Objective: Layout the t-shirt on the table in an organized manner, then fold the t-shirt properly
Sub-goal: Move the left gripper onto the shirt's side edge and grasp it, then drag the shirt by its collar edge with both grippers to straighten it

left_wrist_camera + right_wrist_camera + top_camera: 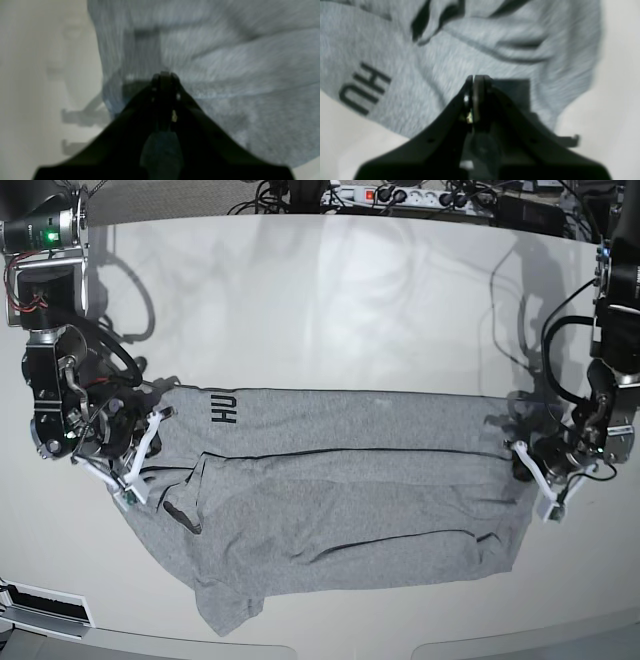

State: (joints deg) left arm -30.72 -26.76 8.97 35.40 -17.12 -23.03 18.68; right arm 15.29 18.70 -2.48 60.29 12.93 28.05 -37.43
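Note:
The heather-grey t-shirt [350, 500] lies stretched sideways across the white table [330, 310], rumpled, with a straight fold line along its middle. Black lettering [222, 411] shows at its upper left, and also in the right wrist view [362, 87]. My right gripper [152, 432] is at the shirt's left end, jaws closed at the cloth [495, 45], tips [476, 77] against it. My left gripper [520, 454] is at the shirt's right end, jaws closed [163, 74] with wrinkles of cloth [237, 62] running out from the tips. Both wrist views are motion-blurred.
A power strip and cables [400, 195] lie beyond the table's far edge. The arm bases stand at far left [45, 260] and far right [620, 280]. The table's curved front edge [330, 646] runs just below the shirt's lowest corner [225, 615].

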